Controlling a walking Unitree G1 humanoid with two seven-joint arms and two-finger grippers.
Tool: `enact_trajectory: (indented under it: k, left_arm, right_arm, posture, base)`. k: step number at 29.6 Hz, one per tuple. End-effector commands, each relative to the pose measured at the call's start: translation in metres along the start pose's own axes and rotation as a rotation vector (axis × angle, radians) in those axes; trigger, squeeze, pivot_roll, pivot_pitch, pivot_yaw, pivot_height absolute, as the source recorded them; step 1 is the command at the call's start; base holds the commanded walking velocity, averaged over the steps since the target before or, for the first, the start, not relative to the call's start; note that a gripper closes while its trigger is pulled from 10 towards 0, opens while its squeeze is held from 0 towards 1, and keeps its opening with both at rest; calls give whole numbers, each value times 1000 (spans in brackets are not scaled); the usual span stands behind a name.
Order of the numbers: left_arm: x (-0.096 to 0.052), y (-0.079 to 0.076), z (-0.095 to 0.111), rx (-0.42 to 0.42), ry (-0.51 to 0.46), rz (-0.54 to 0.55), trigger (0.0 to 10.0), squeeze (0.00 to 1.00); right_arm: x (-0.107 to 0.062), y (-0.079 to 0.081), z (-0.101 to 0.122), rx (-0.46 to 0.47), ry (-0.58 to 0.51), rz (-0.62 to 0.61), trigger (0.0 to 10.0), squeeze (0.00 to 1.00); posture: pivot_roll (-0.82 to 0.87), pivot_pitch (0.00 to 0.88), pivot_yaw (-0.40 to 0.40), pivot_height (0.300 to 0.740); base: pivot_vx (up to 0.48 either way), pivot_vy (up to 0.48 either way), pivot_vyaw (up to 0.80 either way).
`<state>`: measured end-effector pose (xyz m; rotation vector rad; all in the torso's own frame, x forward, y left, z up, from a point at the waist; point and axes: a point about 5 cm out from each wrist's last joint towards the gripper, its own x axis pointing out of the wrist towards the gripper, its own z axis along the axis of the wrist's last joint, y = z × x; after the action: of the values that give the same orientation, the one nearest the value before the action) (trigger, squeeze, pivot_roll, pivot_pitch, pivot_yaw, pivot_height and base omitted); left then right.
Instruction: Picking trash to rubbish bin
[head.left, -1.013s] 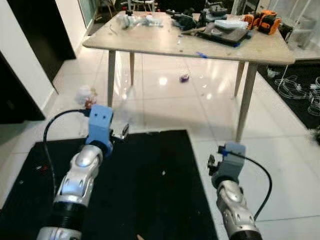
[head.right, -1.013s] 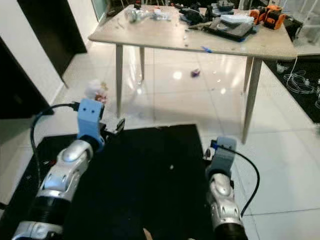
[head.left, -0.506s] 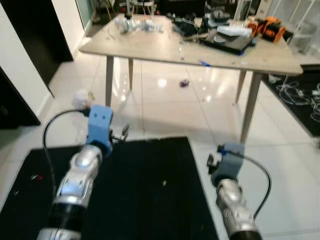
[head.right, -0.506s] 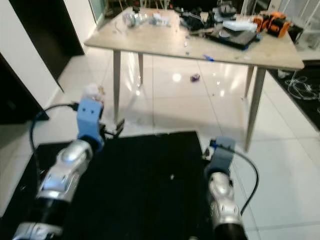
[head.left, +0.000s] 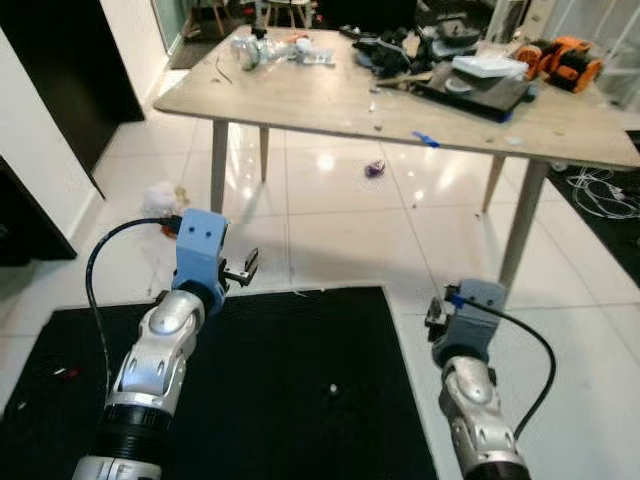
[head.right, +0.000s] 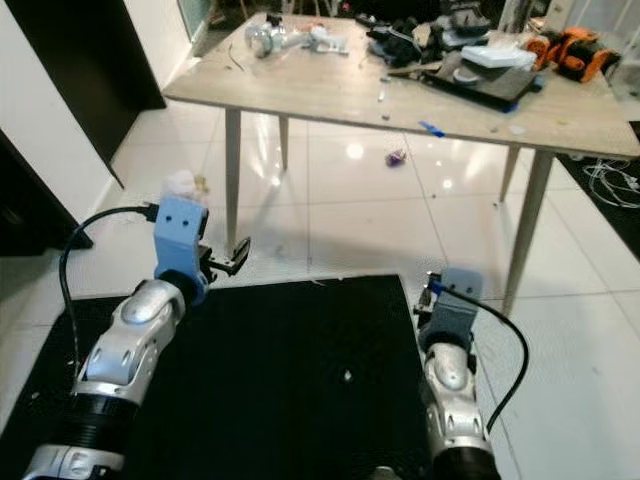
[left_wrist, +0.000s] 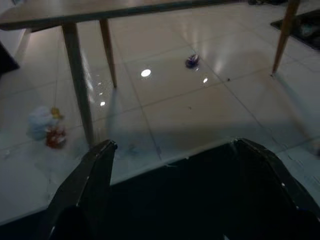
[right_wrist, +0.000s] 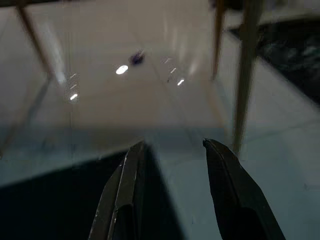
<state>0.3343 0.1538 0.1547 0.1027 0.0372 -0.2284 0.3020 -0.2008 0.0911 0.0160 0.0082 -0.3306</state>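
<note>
A small purple wrapper (head.left: 374, 168) lies on the white tiles under the table, also seen ahead of both wrists (left_wrist: 192, 61) (right_wrist: 136, 57). A crumpled white wad with red and yellow bits (head.left: 163, 198) sits on the floor by the table's front left leg (left_wrist: 42, 127). My left gripper (left_wrist: 172, 150) is held out over the far edge of the black mat, open and holding nothing. My right gripper (right_wrist: 172, 145) hovers over the mat's right edge, open and holding nothing. Both are well short of the trash.
A wooden table (head.left: 330, 95) on slim legs stands ahead, cluttered with tools and a dark tray. A black mat (head.left: 280, 380) lies under my arms. White cables (head.left: 600, 180) trail at the right. A white wall and dark doorway (head.left: 60, 90) close the left side.
The whole picture has shifted: the mat's far edge now sits lower and the table top looks nearer, so the camera moved. Both arms hold the same pose, fingers still apart.
</note>
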Motion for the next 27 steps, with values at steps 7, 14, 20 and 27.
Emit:
enact_trajectory:
  k: [7, 14, 20, 27]
  left_arm:
    - [-1, 1, -2, 6, 13, 2, 10000, 0]
    - [1, 0, 7, 11, -12, -6, 10000, 0]
    - [3, -1, 14, 11, -27, -9, 10000, 0]
    - [4, 0, 19, 13, -40, -8, 10000, 0]
  right_arm:
    - [3, -6, 18, 13, -84, -31, 10000, 0]
    - [5, -9, 31, 31, -132, -26, 10000, 0]
    - [12, -15, 46, 12, -191, -20, 10000, 0]
    - [17, -18, 56, -2, -216, -2, 10000, 0]
  posture:
    - [1, 133, 64, 740]
    - [-1, 133, 65, 740]
    - [-2, 130, 65, 740]
    - [-3, 127, 63, 740]
  base:
    - [379, 0, 0]
    - [380, 0, -686]
    - [379, 0, -94]
    - [379, 0, 0]
